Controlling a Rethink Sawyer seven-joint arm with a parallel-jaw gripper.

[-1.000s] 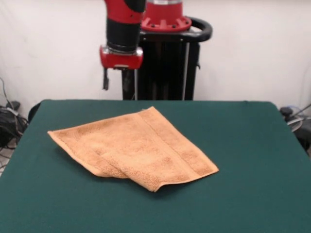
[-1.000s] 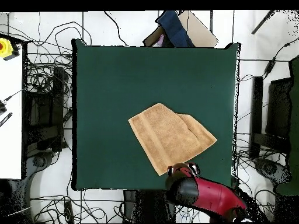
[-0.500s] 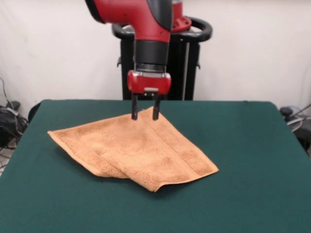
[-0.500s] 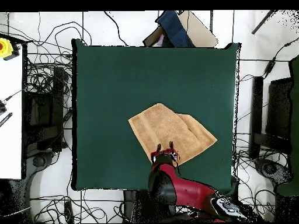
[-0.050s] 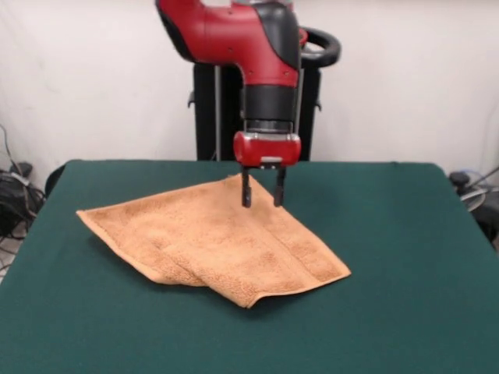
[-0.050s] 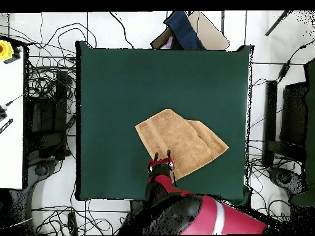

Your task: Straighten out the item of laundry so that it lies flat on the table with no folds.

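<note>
**Jaws spread above the towel's far edge**

Jaws stand apart and empty on the gripper (image 5: 262,199), both fingers pointing down at a slant over the far edge of the orange-tan towel (image 5: 214,238), near its far corner. Whether the tips touch the cloth cannot be told. One part of the towel lies folded over the rest, its border band running along the right side. It rests near the middle of the green desk (image 5: 405,265).

Dark green table (image 5: 405,257), a partly folded orange-tan towel (image 5: 214,241) directly on its middle.
</note>
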